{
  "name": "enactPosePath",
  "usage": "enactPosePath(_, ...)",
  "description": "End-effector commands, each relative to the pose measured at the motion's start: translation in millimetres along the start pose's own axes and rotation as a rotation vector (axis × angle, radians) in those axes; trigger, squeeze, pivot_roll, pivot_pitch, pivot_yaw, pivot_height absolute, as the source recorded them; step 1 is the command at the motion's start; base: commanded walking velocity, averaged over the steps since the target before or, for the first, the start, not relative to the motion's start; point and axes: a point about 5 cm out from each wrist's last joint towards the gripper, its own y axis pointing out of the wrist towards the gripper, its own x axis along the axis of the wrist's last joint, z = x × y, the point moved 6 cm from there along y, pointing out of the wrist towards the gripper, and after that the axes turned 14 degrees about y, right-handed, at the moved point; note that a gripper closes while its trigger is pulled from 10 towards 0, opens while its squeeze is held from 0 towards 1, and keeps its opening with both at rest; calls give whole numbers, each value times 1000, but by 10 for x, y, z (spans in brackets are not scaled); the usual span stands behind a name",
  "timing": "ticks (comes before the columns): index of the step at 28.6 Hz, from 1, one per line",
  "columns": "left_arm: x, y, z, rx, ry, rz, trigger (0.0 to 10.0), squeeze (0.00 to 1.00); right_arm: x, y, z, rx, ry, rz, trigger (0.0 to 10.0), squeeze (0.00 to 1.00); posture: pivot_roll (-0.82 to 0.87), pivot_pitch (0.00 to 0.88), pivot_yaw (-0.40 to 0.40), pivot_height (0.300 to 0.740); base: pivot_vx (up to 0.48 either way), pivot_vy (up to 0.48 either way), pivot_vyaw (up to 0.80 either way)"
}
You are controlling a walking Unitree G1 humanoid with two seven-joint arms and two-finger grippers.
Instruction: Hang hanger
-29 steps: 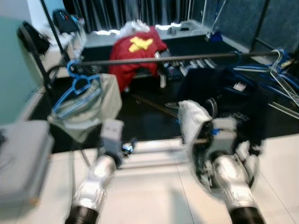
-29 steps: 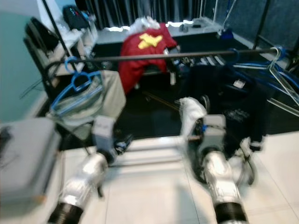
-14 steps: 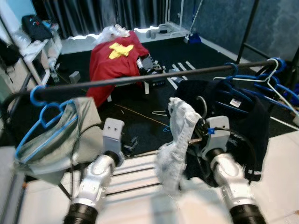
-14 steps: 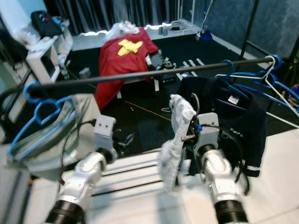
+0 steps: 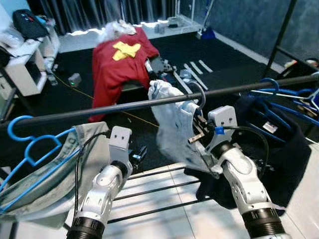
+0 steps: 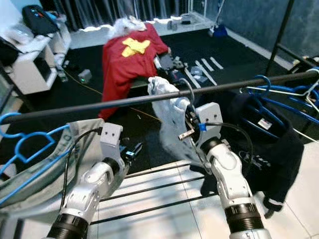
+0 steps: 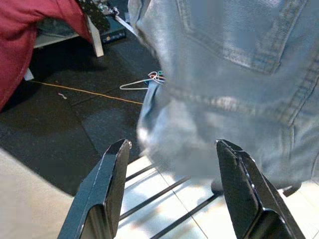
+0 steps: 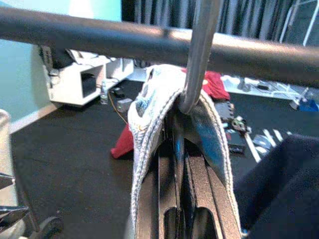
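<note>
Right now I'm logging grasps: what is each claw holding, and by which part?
Right claw: the hanger carrying light denim jeans, gripped below its hook. Left claw: open, nothing held.

Black rail (image 5: 99, 110) carries blue hangers (image 5: 30, 144), dark garment (image 5: 279, 149); jeans hanger hook (image 5: 198, 97) is held up at it.

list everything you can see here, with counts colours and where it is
rail: one, black, horizontal across the scene
jeans hanger: one, metal hook at the rail, light blue jeans on it
blue hangers: several, on the rail at right
dark garment: one, hanging at right
grey-green garment: one, on a blue hanger at left
red cloth: one, yellow mark, draped behind
left gripper: open, left of the jeans
right gripper: shut on jeans hanger
</note>
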Motion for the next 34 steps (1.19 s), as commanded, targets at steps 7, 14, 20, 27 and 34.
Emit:
enactPosePath(7, -88, -41, -27, -24, 15, 29, 10000, 0, 76, 21, 82, 30, 5, -23, 10000, 0, -76, 27, 47, 740, 0, 0, 0)
enactPosePath(14, -154, -56, -66, -53, 40, 57, 10000, 0, -238, -49, 39, 7, -24, 113, 10000, 0, -77, 27, 46, 740, 0, 0, 0)
enactPosePath(20, -241, -93, -157, -118, 78, 85, 10000, 0, -600, -187, 25, -15, -3, 243, 10000, 0, -79, 29, 47, 740, 0, 0, 0)
enactPosePath(27, -477, -172, -229, -177, 162, 188, 10000, 0, -1020, -473, -209, -196, 53, 313, 10000, 0, -78, 27, 43, 740, 0, 0, 0)
enactPosePath(34, -503, -170, -127, -82, 55, 171, 10000, 0, -1067, -527, -318, -301, 149, 281, 10000, 0, -78, 17, 43, 740, 0, 0, 0)
